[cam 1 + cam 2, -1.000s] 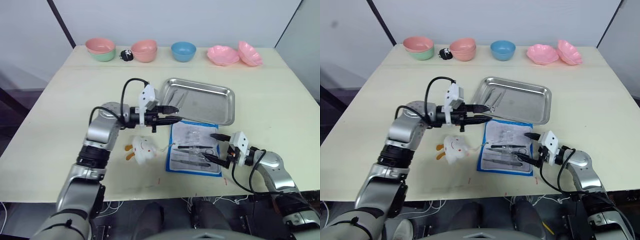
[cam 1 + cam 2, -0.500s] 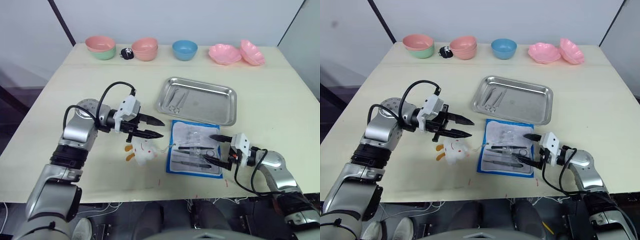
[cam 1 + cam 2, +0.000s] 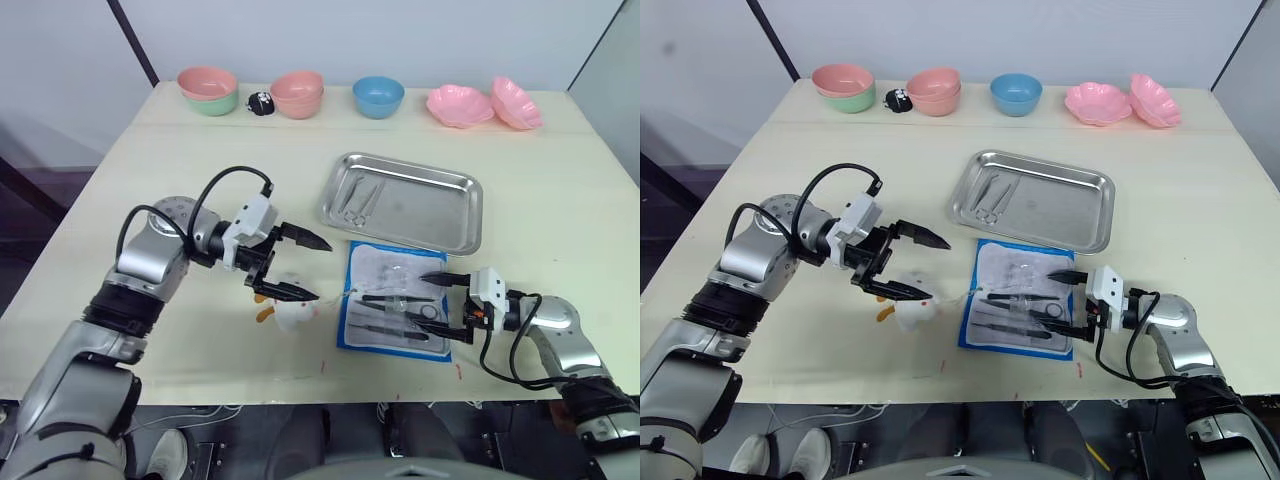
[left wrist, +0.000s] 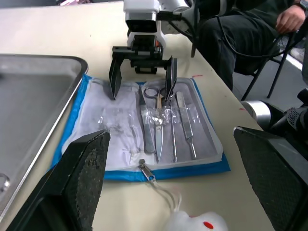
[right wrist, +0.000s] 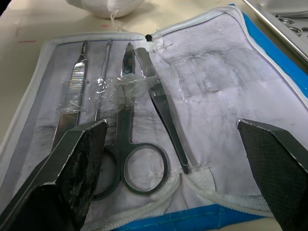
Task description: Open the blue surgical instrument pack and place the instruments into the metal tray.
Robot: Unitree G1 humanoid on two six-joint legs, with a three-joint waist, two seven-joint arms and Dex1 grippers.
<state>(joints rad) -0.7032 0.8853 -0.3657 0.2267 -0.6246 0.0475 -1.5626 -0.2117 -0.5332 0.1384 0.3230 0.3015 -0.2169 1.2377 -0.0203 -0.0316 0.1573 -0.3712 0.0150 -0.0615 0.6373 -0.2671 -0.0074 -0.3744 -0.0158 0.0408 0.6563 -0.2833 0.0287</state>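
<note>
Risks first, L to R. The left gripper (image 3: 296, 265) hangs wide open and empty above the white lump with orange bits (image 3: 288, 313), which lies just beside the pack's L edge with a thin cord running to the zipper pull. If that arm drops or sweeps toward the pack, a finger could snag the cord and drag the whole pouch askew (judgement, not seen).

The blue surgical instrument pack (image 3: 352, 335) lies open flat near the front edge of the table (image 3: 120, 180), clear pockets up. The instruments (image 5: 126, 125) inside (scissors w/ ring handles, forceps, a scalpel-like blade) sit under a crinkled clear strap. Pulling one at an angle would prob lift the pouch along with it, or spill its neighbours.

The right gripper (image 3: 443, 310) is spread wide w/ nothing held, fingers straddling the pack's R end, ring handles between the tips. Closing here could catch two tools at once.

The metal tray (image 3: 460, 235) sits just behind the pack, a couple of instruments (image 3: 354, 197) already at its L end. Beyond it, a row of coloured bowls (image 3: 378, 97).
</note>
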